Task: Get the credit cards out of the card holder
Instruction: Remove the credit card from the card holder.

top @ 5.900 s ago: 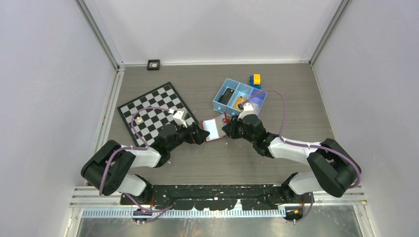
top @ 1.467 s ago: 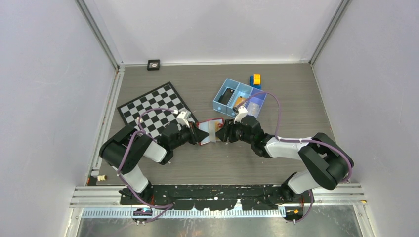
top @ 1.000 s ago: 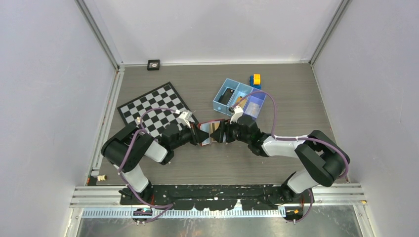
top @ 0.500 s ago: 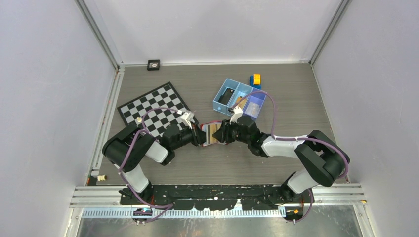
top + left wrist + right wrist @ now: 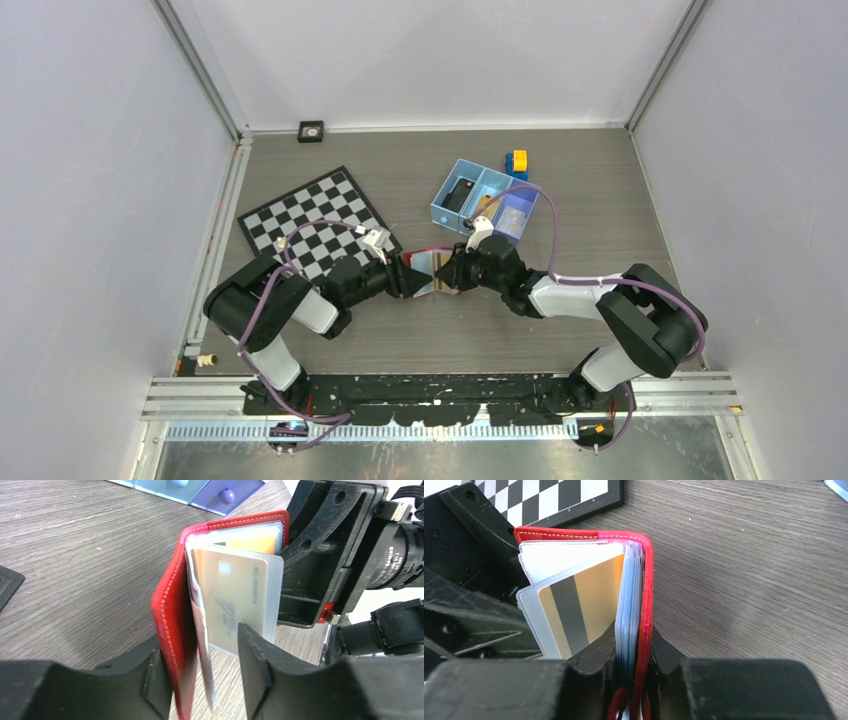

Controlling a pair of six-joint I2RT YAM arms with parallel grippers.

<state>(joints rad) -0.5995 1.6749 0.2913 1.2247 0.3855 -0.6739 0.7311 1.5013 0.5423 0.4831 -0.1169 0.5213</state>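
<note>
The red card holder [image 5: 428,262] is held up on edge between my two grippers, above the table's middle. My right gripper [image 5: 634,665] is shut on one red cover and a stack of pale blue sleeves. In the right wrist view an orange-gold card [image 5: 579,605] with a grey stripe fans out to the left in a clear sleeve. My left gripper [image 5: 200,645] is open. The other red cover [image 5: 172,620] lies against its left finger, and a loose sleeve hangs in the gap. Its right finger [image 5: 255,665] stands apart, in front of a pale gold card [image 5: 235,595].
A blue three-compartment tray [image 5: 483,198] with small items stands just behind the right gripper. A yellow and blue block [image 5: 517,161] lies behind it. A chessboard [image 5: 315,222] lies behind the left arm. A small black square [image 5: 311,130] sits at the back wall.
The wallet has been lifted off the table and stood on edge between both grippers. In the last half second the left gripper has edged right and the wallet has turned more edge-on.
</note>
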